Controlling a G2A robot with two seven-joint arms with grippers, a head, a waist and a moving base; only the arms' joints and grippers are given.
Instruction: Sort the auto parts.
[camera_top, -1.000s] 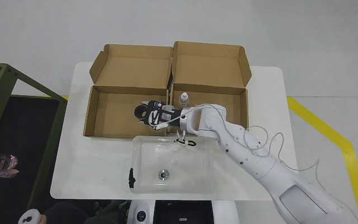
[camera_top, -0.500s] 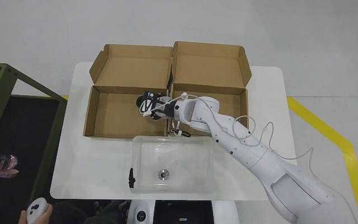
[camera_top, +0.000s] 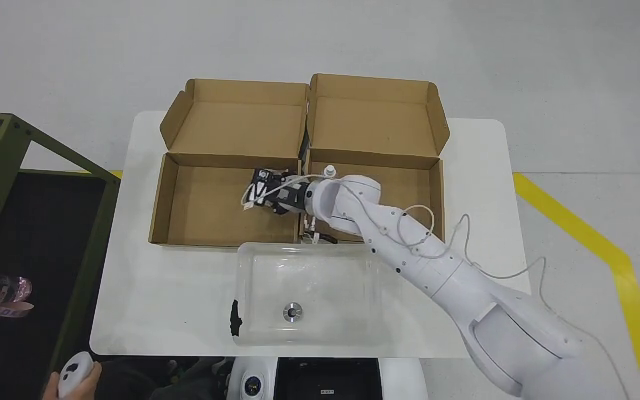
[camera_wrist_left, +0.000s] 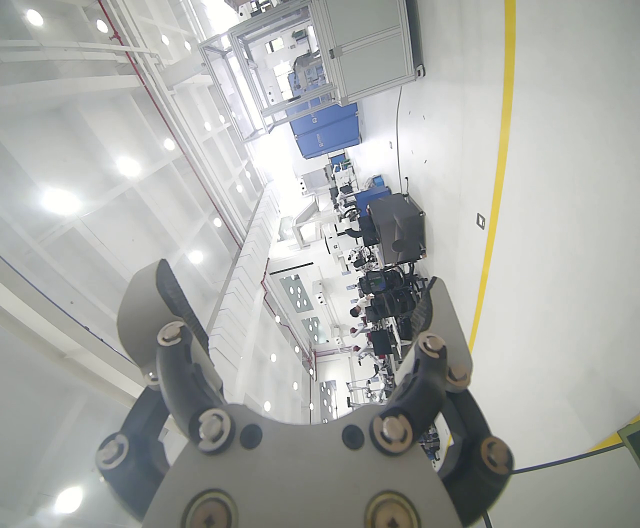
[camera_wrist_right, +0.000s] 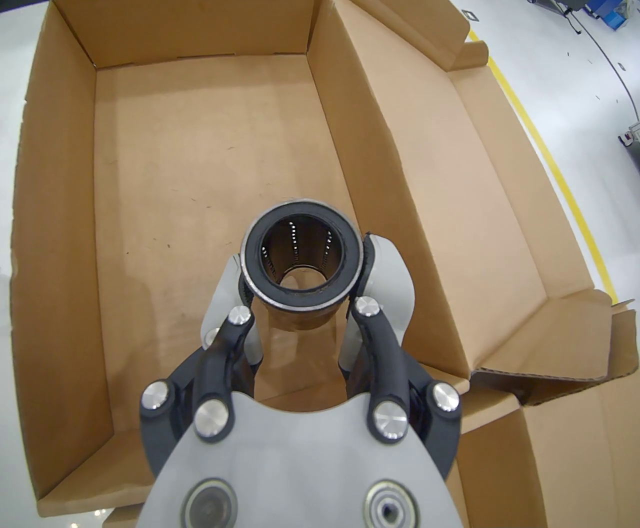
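While clamping bearing (camera_wrist_right: 301, 304), right hand (camera_wrist_right: 306, 274) hangs over box (camera_wrist_right: 200, 150).

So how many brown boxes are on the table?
2. One cardboard box lies under the right gripper, which holds a ring-shaped part; the other box sits right beside it.

On the bearing (camera_wrist_right: 301, 260): black end ring, thin silver rim, rows of bright dots down the dark bore. The right gripper (camera_wrist_right: 307, 274) and left gripper (camera_wrist_left: 297, 290) match: pale grey fingers, black ribbed pads, black links, silver screws. The left box (camera_top: 200, 205) and right box (camera_top: 410, 190) are plain brown cardboard; table (camera_top: 160, 290) white, bin (camera_top: 340, 300) clear around a small silver part (camera_top: 291, 312), floor line (camera_top: 570, 218) yellow.
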